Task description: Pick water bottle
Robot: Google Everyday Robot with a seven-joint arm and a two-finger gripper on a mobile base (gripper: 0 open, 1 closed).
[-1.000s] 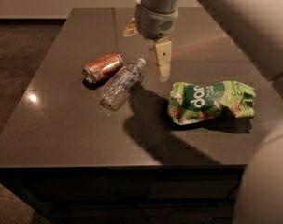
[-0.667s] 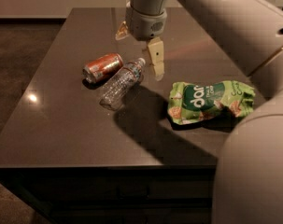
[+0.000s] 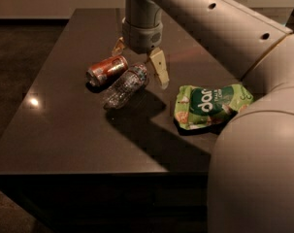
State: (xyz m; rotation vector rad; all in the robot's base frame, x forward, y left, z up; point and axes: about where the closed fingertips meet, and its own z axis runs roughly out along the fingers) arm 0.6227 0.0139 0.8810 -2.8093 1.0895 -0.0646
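1. The two-finger grey tool (image 3: 140,65) hangs low over the middle of the dark, glossy counter (image 3: 64,140), its fingers spread open and gripping nothing
2. The small clear ribbed plastic water bottle (image 3: 123,87) lies on its side on the counter, slanted, with its upper end under the open tool
3. One pale finger (image 3: 159,69) points down just right of that end; the other finger shows only partly behind the wrist, so whether either touches the bottle is hard to tell
4. An orange-red soda can (image 3: 106,70) lies on its side just left of the bottle, seemingly touching it
5. A crumpled green snack bag (image 3: 210,106) lies to the right, apart from the bottle
6. The robot's bulky grey arm (image 3: 224,28) fills the right side and hides part of the counter there
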